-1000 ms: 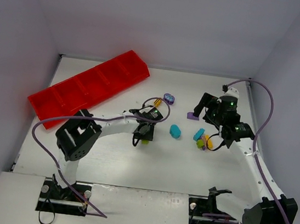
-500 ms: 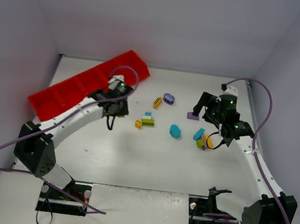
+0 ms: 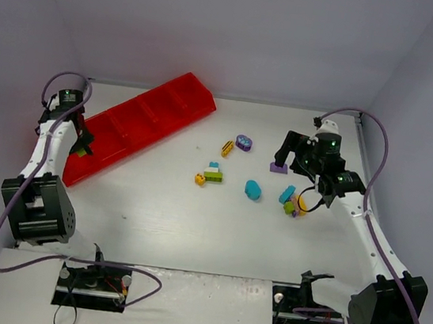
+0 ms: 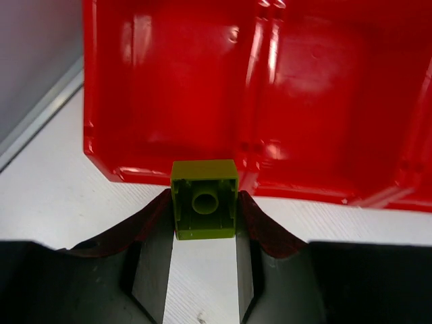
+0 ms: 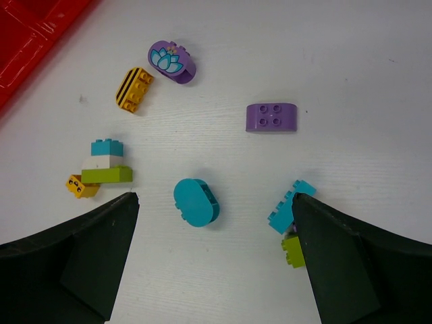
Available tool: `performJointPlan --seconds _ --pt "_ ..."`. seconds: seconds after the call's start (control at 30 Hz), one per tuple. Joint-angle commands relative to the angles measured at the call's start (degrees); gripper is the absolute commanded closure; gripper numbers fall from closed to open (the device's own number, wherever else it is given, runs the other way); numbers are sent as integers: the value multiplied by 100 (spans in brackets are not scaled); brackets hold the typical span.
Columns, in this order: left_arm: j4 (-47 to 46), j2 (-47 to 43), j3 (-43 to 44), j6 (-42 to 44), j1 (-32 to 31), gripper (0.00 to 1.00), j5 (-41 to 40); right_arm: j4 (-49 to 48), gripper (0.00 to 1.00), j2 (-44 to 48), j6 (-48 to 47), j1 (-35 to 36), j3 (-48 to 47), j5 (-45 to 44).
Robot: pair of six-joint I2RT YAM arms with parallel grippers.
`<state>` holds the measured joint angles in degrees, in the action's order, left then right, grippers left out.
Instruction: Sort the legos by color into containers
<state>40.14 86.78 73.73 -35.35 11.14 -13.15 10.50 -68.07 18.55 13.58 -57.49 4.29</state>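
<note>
1. Left gripper (image 4: 204,233): closed on a lime green square plastic brick (image 4: 204,208), clamped by its 2 side faces with its hollow underside towards the wrist camera.

2. Location of that brick: at the near-left end of the long glossy red plastic tray (image 4: 283,88). In the left wrist view it overlaps the tray's near wall, just left of a divider between 2 compartments. We cannot tell whether it touches the rim.

3. Right gripper (image 5: 216,253): jaws spread wide, holding nothing, hanging over the loose bricks on the white table (image 3: 191,231).

4. Bricks under the right gripper, all well apart from the tray:
- a teal oval brick (image 5: 196,202), between the fingers' line;
- a stack of 3, teal on white on lime green (image 5: 106,164), with a small yellow-orange piece (image 5: 81,185) touching its base;
- a tilted teal brick (image 5: 290,204) and a small lime green brick (image 5: 293,250), against the right finger;
- a purple rounded plate with 4 studs (image 5: 271,117), lying apart.

5. Markings: a purple rounded brick (image 5: 171,61) carries a printed pale lotus flower; the yellow-orange brick (image 5: 134,88) beside it carries black stripes.

6. Surroundings: a purple cable (image 3: 377,151) loops above the right arm.
</note>
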Motion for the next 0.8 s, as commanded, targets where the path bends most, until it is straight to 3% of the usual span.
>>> performJointPlan --seconds 0.0,0.13,0.23,0.33,0.37,0.53,0.77 --pt "-6 180 396 231 300 95 -4 -286 7 92 -149 39 -227 168" --pt "-76 531 466 327 635 94 6 -286 7 163 -202 39 -139 116" --pt "-94 830 606 424 688 76 -117 -303 7 207 -220 30 -60 80" --pt "-15 989 739 407 741 67 -153 -294 6 207 -228 30 -34 80" --pt "-24 1016 765 389 758 58 -179 -294 6 215 -237 39 -25 72" --pt "-41 1016 792 354 785 39 -153 -294 6 242 -229 30 -16 28" --pt "-85 595 800 319 698 31 680 -285 6 163 -237 30 -86 28"
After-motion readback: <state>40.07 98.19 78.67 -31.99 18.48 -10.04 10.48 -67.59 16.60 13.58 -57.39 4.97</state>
